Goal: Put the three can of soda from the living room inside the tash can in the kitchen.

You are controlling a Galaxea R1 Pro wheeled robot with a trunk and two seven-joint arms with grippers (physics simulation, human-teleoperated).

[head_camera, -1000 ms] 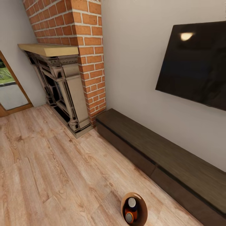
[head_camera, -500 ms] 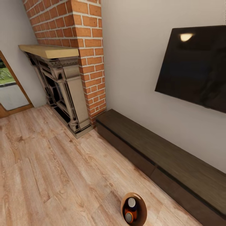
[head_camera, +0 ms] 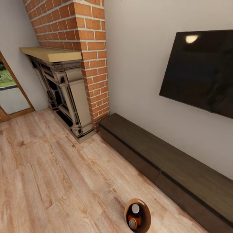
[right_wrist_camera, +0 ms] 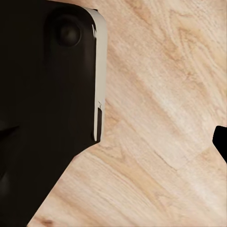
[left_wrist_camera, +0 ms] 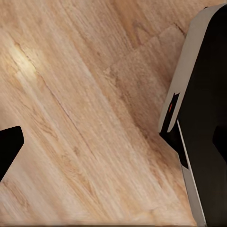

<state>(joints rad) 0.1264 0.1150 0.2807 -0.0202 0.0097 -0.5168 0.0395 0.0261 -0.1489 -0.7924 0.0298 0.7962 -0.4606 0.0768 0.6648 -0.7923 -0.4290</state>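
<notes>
On the wood floor [head_camera: 48,181], the tash can [head_camera: 146,217] holds soda cans [head_camera: 134,216]; end effector states unclear.

Trash can [head_camera: 145,223] set on floor [head_camera: 48,181], before low cabinet [head_camera: 168,161]; two soda cans [head_camera: 135,216] held inside. Fireplace [head_camera: 64,94] placed left of cabinet; TV [head_camera: 200,71] mounted above.

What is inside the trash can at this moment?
In the head view the trash can holds two soda cans, grey tops up, orange showing between them. The bin wall hides their lower bodies, so a third cannot be confirmed.
</notes>
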